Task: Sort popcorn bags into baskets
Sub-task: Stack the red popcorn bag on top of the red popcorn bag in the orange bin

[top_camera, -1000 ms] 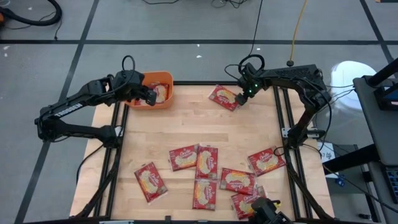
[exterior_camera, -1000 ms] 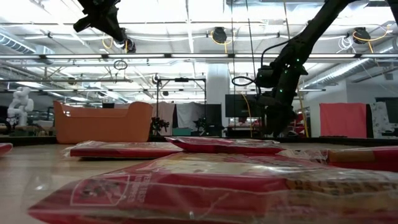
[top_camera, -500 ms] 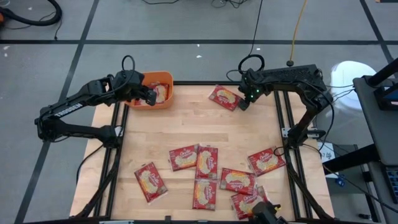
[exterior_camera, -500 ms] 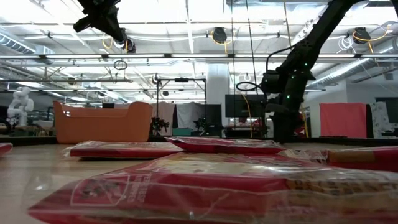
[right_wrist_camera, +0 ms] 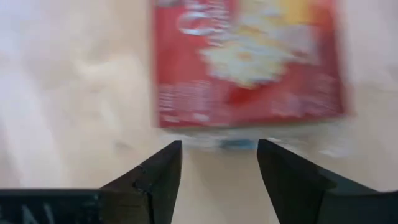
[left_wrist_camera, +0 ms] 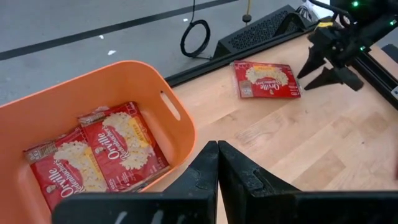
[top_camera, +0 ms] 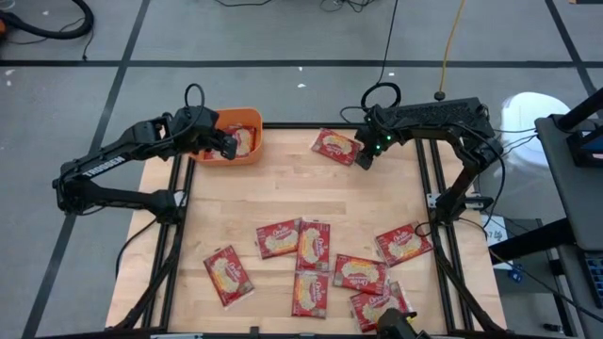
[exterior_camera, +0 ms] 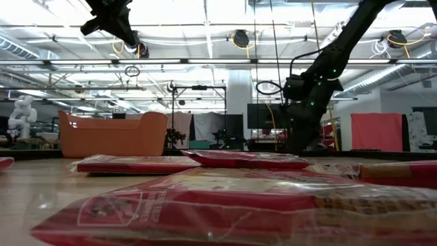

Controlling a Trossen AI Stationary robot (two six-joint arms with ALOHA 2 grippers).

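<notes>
A red popcorn bag [top_camera: 335, 146] lies flat near the table's far edge; the left wrist view shows it too [left_wrist_camera: 266, 79]. My right gripper [top_camera: 362, 158] stands open at this bag's right end, low over the wood. In the right wrist view the bag [right_wrist_camera: 249, 62] lies just ahead of the gripper's [right_wrist_camera: 217, 149] spread fingers. The orange basket [top_camera: 247, 120] sits at the far left corner with two bags [left_wrist_camera: 106, 152] lying flat inside. My left gripper [left_wrist_camera: 217, 152] hovers shut and empty above the basket [left_wrist_camera: 180, 115].
Several more red bags [top_camera: 311, 254] lie scattered over the table's near half, some overlapping, with one [top_camera: 403, 243] close to the right edge. Bare wood lies between them and the basket. Black frame rails [top_camera: 424, 169] run along both sides.
My right gripper has drawn back a little toward the right and near edges, off the far bag's right end, and then edged back toward it. The bag stays flat in about the same place.
</notes>
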